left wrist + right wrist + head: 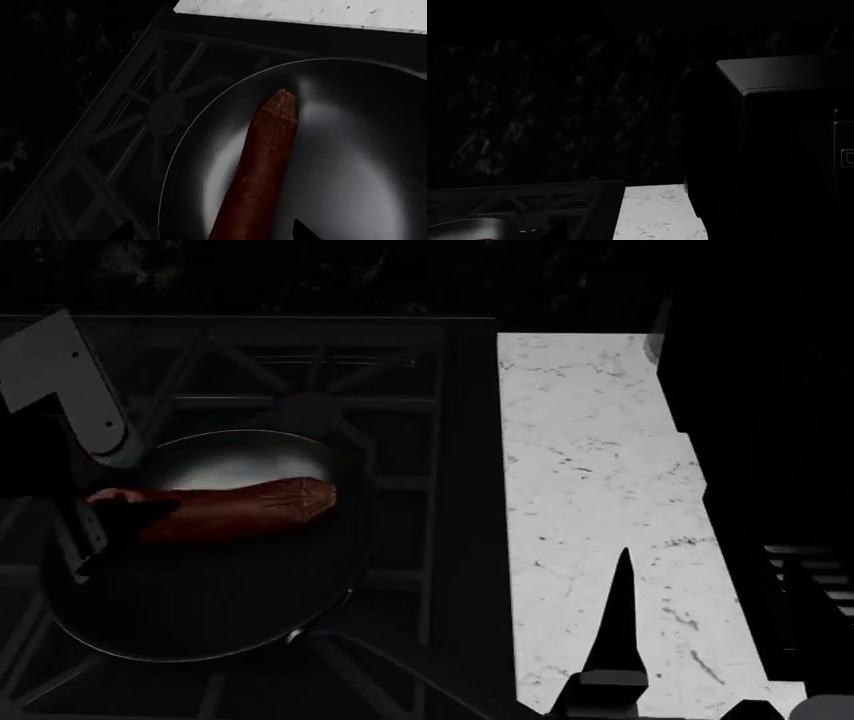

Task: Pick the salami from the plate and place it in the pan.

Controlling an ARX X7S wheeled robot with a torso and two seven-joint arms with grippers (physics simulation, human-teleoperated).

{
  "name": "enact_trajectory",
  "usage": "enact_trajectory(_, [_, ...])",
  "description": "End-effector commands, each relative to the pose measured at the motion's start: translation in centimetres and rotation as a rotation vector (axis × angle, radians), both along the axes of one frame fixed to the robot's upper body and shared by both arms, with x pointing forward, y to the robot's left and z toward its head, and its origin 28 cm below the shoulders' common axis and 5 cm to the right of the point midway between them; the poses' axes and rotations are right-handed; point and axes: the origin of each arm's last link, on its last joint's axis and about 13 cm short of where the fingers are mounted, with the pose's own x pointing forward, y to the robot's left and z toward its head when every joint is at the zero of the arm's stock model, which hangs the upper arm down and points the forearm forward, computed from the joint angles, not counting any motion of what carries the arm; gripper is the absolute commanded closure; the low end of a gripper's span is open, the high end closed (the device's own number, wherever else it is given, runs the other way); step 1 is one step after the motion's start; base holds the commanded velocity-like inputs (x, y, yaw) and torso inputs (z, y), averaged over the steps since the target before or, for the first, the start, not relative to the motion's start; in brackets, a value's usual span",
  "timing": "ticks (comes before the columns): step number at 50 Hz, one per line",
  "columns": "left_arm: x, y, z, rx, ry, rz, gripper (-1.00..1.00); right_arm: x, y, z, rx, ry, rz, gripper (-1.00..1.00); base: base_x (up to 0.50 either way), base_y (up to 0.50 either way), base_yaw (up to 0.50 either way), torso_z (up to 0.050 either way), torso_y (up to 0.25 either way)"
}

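Salami (227,508) is down in the pan (200,610) on my head view, lying across the shallow black bowl with its tapered end toward the white counter (601,520). My left gripper (114,525) sits at the other end and its dark fingers flank the log; I read it as pinching the salami, though the shadows are heavy. From the left wrist the log (263,165) runs over the glossy bowl (360,165), with the stove grate (133,125) beside it. My right gripper (617,640) hangs low over the counter, and I cannot tell how its jaws stand.
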Motion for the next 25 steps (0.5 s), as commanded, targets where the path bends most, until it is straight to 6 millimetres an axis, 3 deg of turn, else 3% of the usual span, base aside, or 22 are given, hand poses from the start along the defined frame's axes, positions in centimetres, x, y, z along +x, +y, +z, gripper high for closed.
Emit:
enact_trajectory(1, [-3.9, 0.6, 3.8, -0.077, -0.139, -0.072, -1.0, 0.6, 0.2, 0.2, -0.003, -0.01, 0.01, -1.0, 0.0, 0.0, 0.0, 0.0, 0.0])
enact_trajectory(4, [-7.9, -0.1, 4.5, -0.102, -0.203, -0.182, -1.0, 1.1, 0.2, 0.4, -0.013, -0.016, 0.016, -1.0, 0.0, 0.0, 0.0, 0.0, 0.0])
enact_trajectory(8, [-10.7, 0.4, 4.5, -0.225, -0.339, -0.159, -1.0, 1.6, 0.2, 0.7, -0.022, -0.024, 0.024, -1.0, 0.0, 0.0, 0.0, 0.0, 0.0])
enact_trajectory(10, [-11.2, 0.4, 3.2, -0.266, -0.442, -0.11, -1.0, 1.9, 0.1, 0.7, -0.029, -0.028, 0.024, -1.0, 0.0, 0.0, 0.0, 0.0, 0.0])
enact_trajectory(13, [-12.2, -0.1, -0.3, -0.293, -0.532, -0.028, -1.0, 2.3, -0.1, 0.7, -0.038, -0.03, 0.023, -1.0, 0.0, 0.0, 0.0, 0.0, 0.0])
enact_trajectory(16, [-14.0, -1.6, -3.4, -0.381, -0.623, 0.059, -1.0, 2.7, -0.2, 0.5, -0.048, -0.027, 0.025, -1.0, 0.0, 0.0, 0.0, 0.0, 0.0])
enact_trajectory(25, [-17.1, -4.1, -6.8, -0.649, -0.911, 0.505, -1.0, 3.1, -0.5, 0.2, -0.047, -0.02, 0.031, -1.0, 0.0, 0.0, 0.0, 0.0, 0.0])
